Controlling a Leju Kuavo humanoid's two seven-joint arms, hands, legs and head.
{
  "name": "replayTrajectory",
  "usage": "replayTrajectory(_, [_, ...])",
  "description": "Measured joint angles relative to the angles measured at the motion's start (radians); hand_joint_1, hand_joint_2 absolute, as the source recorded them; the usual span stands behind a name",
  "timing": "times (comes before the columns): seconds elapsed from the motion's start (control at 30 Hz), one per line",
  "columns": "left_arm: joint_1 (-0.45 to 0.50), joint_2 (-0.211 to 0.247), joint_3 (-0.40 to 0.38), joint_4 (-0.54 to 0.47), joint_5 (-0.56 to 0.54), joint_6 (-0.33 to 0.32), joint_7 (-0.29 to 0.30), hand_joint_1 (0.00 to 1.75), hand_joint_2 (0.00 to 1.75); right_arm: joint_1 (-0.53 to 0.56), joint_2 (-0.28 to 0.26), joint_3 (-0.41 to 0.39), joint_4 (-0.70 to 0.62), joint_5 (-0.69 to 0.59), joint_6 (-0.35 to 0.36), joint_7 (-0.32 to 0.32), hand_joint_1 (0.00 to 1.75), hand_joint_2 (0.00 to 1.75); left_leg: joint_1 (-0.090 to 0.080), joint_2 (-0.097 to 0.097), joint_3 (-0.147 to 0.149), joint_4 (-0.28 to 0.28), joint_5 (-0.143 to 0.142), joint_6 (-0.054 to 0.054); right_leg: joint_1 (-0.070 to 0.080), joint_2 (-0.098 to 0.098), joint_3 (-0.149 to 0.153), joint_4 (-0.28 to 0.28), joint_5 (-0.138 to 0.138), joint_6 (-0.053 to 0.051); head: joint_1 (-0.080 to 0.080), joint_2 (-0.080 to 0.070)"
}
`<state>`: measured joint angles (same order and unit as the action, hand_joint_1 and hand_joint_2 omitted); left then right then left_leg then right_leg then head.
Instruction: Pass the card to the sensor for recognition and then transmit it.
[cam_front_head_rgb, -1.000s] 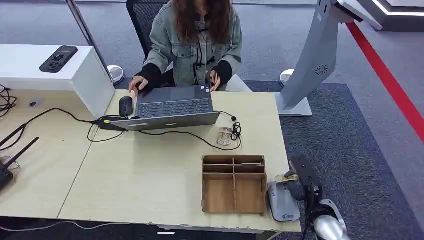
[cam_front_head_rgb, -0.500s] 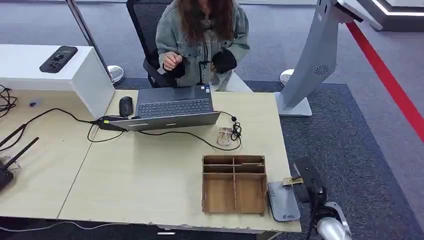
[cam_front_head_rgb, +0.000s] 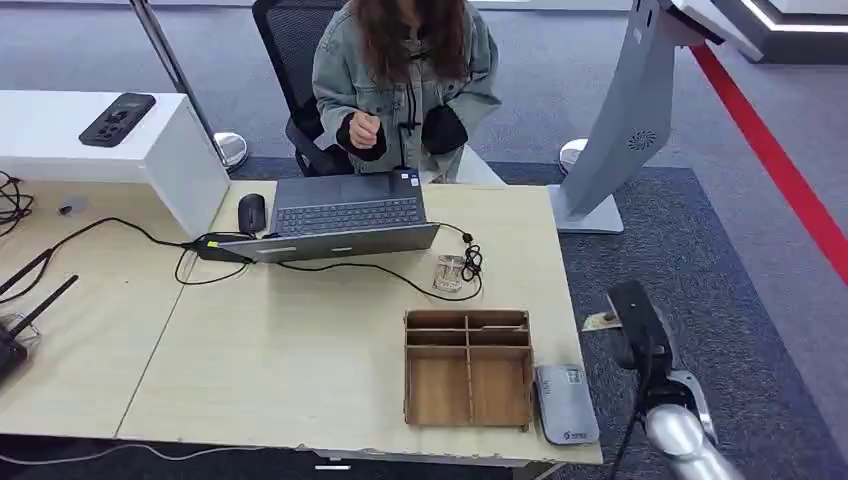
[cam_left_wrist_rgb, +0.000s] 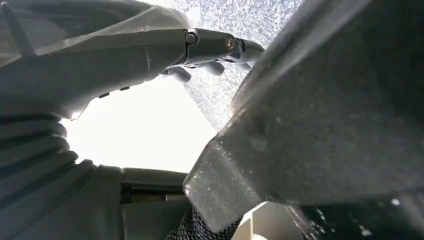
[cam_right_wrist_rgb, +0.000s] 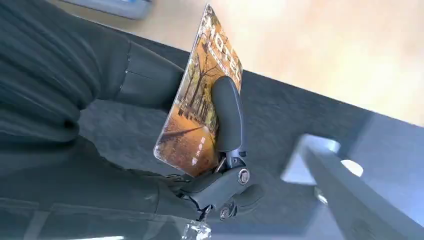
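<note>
My right hand (cam_front_head_rgb: 636, 330) hovers over the carpet just past the table's right edge, pinching a card (cam_front_head_rgb: 601, 321) printed with an autumn-tree picture. The right wrist view shows the card (cam_right_wrist_rgb: 200, 105) clamped between thumb and a dark finger (cam_right_wrist_rgb: 227, 117). The grey card sensor (cam_front_head_rgb: 566, 403) lies flat at the table's front right corner, beside the wooden box, nearer to me than the hand. My left hand (cam_left_wrist_rgb: 200, 55) hangs with fingers loosely curled and nothing in them. A person (cam_front_head_rgb: 405, 70) sits behind the laptop with both hands raised.
A wooden divided box (cam_front_head_rgb: 468, 368) sits left of the sensor. A laptop (cam_front_head_rgb: 345, 215), mouse (cam_front_head_rgb: 252, 211), cables and a small clear item (cam_front_head_rgb: 449, 272) lie farther back. A grey kiosk stand (cam_front_head_rgb: 625, 120) rises at the right rear. A white cabinet (cam_front_head_rgb: 110, 140) holds a phone.
My right hand lifted the card off the sensor and moved right and away, past the table edge. The person drew both hands off the laptop up to the chest.
</note>
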<state>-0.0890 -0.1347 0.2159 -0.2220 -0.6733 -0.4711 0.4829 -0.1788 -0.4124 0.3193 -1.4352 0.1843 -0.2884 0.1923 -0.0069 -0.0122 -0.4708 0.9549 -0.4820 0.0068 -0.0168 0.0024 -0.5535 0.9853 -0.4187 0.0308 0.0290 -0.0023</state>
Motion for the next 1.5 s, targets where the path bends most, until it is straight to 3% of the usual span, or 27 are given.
replayTrajectory(0.13, [0.000, 0.000, 0.000, 0.000, -0.018, 0.000, -0.002, 0.00, 0.00, -0.117, 0.006, -0.007, -0.049, 0.054, 0.042, 0.051, 1.75, 1.75, 0.000, 0.000, -0.001, 0.000, 0.001, 0.001, -0.001, 0.000, 0.000, 0.002, 0.001, 0.001, 0.001, 0.000])
replayTrajectory(0.27, [-0.003, 0.000, -0.003, 0.000, -0.036, 0.000, -0.002, 0.00, 0.00, -0.309, 0.042, 0.006, -0.066, 0.105, 0.102, 0.089, 1.75, 1.75, -0.002, -0.001, 0.000, 0.000, 0.002, 0.001, -0.002, 0.002, -0.001, 0.002, 0.001, 0.001, 0.000, 0.000])
replayTrajectory(0.53, [-0.009, -0.001, -0.021, 0.000, -0.056, 0.000, 0.003, 0.00, 0.00, -0.574, 0.189, 0.116, 0.034, 0.170, 0.133, 0.067, 1.75, 1.75, 0.000, -0.005, -0.002, 0.000, 0.002, 0.000, -0.001, 0.000, -0.001, 0.004, 0.000, 0.001, 0.000, 0.000])
replayTrajectory(0.97, [-0.013, -0.001, -0.059, 0.000, -0.075, 0.000, -0.006, 0.00, 0.00, -0.698, 0.466, 0.251, 0.361, 0.170, 0.096, -0.041, 1.75, 1.75, 0.000, -0.005, -0.003, 0.000, 0.002, 0.000, -0.001, -0.001, -0.003, 0.004, 0.000, 0.001, 0.000, 0.000])
replayTrajectory(1.17, [-0.013, 0.001, -0.066, 0.000, -0.074, 0.000, -0.009, 0.00, 0.00, -0.704, 0.537, 0.274, 0.448, 0.161, 0.093, -0.048, 1.75, 1.75, 0.000, -0.006, -0.004, 0.000, 0.002, 0.000, 0.000, -0.001, -0.004, 0.004, 0.000, 0.001, 0.000, 0.000])
replayTrajectory(1.2, [-0.013, 0.001, -0.066, 0.000, -0.073, 0.000, -0.009, 0.00, 0.00, -0.705, 0.544, 0.276, 0.457, 0.156, 0.093, -0.050, 1.69, 1.75, 0.000, -0.006, -0.004, 0.000, 0.002, 0.000, 0.000, -0.001, -0.004, 0.004, 0.000, 0.001, 0.000, 0.000])
replayTrajectory(1.23, [-0.013, 0.001, -0.067, 0.000, -0.073, 0.000, -0.009, 0.00, 0.00, -0.706, 0.550, 0.277, 0.466, 0.151, 0.092, -0.053, 0.94, 1.75, 0.000, -0.006, -0.004, 0.000, 0.003, 0.000, 0.000, -0.002, -0.004, 0.004, 0.000, 0.001, 0.001, 0.000])
replayTrajectory(1.27, [-0.013, 0.001, -0.067, 0.000, -0.072, 0.000, -0.009, 0.00, 0.00, -0.707, 0.554, 0.278, 0.472, 0.147, 0.092, -0.055, 0.00, 1.75, 0.000, -0.007, -0.004, 0.000, 0.002, 0.000, -0.001, -0.002, -0.004, 0.004, 0.000, 0.001, 0.001, 0.000])
replayTrajectory(1.5, [-0.012, 0.003, -0.074, 0.000, -0.066, 0.002, -0.017, 0.00, 0.00, -0.722, 0.568, 0.281, 0.502, 0.084, 0.092, -0.069, 0.00, 1.75, 0.000, -0.006, -0.005, 0.000, 0.002, 0.000, -0.001, -0.002, -0.005, 0.004, 0.000, 0.001, 0.001, 0.000])
